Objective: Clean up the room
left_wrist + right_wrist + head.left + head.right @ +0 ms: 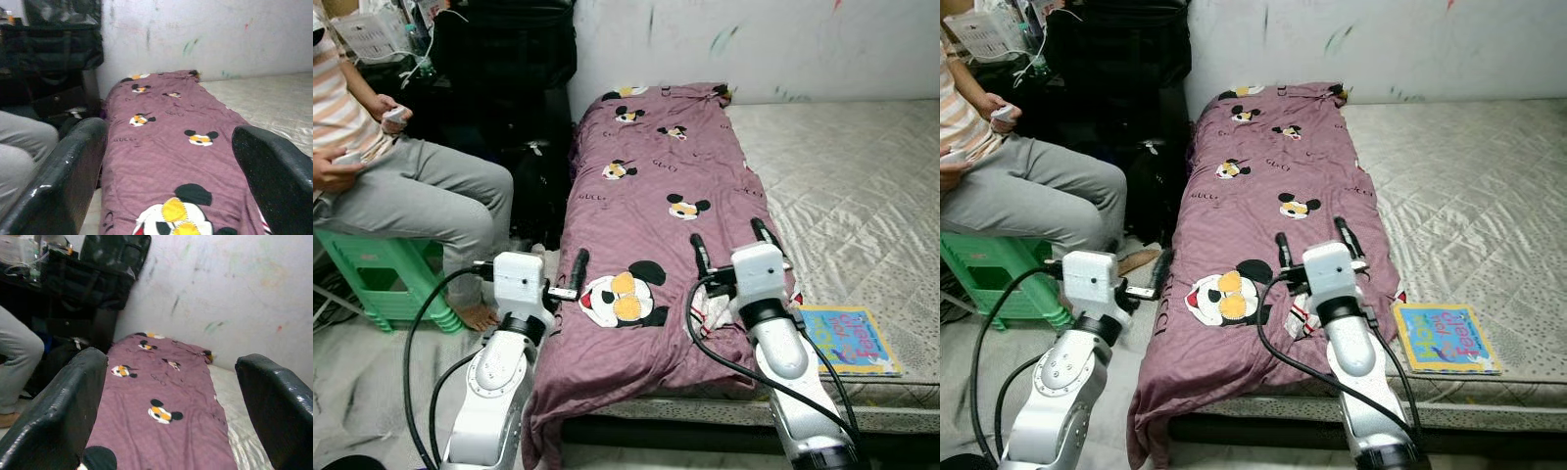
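Purple blanket [656, 196] printed with cartoon mouse heads lies lengthwise along the left side of a bare quilted mattress [862, 186], its near end drooping over the bed's foot towards the floor. Small "GUCCI" lettering repeats between the mouse heads; it is readable near the blanket's left edge in the head views. A thin children's book [847, 338] with a blue and yellow cover lies flat on the mattress just right of the blanket's near corner; its pink title letters are too small to read surely.

The right hand [731, 246] hovers over the blanket's near right part, fingers spread wide and gripping nothing. The left hand [161, 161] sits at the blanket's left edge near the foot, its two black fingers likewise wide apart with only cloth beyond them.

A person in grey trousers [421, 196] sits on a green plastic stool [382, 279] left of the bed, holding a small white device. Paint smears mark the white wall [754, 39].
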Robot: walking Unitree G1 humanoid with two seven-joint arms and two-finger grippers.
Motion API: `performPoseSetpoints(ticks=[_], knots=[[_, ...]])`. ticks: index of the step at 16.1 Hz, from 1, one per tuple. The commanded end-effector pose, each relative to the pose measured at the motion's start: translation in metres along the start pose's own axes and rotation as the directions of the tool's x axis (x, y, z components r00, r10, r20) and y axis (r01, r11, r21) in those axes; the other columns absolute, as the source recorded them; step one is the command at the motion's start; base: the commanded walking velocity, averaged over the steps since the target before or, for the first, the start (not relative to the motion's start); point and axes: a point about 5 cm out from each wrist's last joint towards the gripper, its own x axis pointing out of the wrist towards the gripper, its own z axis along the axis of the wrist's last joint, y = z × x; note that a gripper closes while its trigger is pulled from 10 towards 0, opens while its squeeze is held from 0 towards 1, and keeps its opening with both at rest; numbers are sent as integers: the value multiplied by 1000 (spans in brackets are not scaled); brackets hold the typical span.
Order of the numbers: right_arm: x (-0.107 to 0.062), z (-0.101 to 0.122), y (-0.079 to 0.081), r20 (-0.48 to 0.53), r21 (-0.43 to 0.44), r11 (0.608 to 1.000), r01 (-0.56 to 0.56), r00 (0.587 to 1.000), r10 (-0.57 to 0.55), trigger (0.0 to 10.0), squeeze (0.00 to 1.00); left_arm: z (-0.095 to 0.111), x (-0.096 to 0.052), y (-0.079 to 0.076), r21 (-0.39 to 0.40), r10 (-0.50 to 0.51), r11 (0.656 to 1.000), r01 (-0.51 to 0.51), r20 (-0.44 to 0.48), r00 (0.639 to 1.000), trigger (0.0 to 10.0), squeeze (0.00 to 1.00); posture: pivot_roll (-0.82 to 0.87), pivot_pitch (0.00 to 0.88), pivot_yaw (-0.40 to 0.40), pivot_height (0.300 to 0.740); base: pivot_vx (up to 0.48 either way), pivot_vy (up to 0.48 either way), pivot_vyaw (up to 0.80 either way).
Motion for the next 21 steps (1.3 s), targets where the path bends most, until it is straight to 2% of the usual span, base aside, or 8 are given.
performPoseSetpoints(ticks=[1, 4, 9, 14, 18, 21], knots=[[0, 5, 0, 9, 7, 1000, -14, 1000, 14, 10000, 0, 6, 1, 2, -1, 5, 1000, -5, 14, 1000, 10000, 0, -112, 6, 64, 740, 0, 0, 0], [2, 6, -2, 7, -4, 1000, -28, 1000, 28, 10000, 0, 5, -2, -1, -16, 10, 1000, -10, 16, 1000, 10000, 0, -119, 23, 47, 740, 0, 0, 0], [-1, 7, -4, -8, -7, 1000, -21, 1000, 21, 10000, 0, 3, -9, -8, -34, -9, 999, 10, 10, 1000, 10000, 0, -119, 47, 32, 740, 301, 0, 0], [2, 8, -3, -13, -6, 1000, -27, 1000, 27, 10000, 0, 3, -10, -5, -28, -7, 1000, 7, 2, 1000, 10000, 0, -115, 54, 30, 740, 281, 0, 0], [2, 6, -3, -20, -9, 1000, -23, 1000, 23, 10000, 0, -1, -8, -2, -2, 45, 999, -46, -34, 998, 10000, 0, -112, 50, 37, 740, 0, 0, 0], [0, 2, -5, -34, -13, 1000, -16, 999, 15, 10000, 0, 1, -6, -1, 8, 43, 999, -42, -31, 999, 10000, 0, -108, 48, 42, 740, 0, 0, 0]])
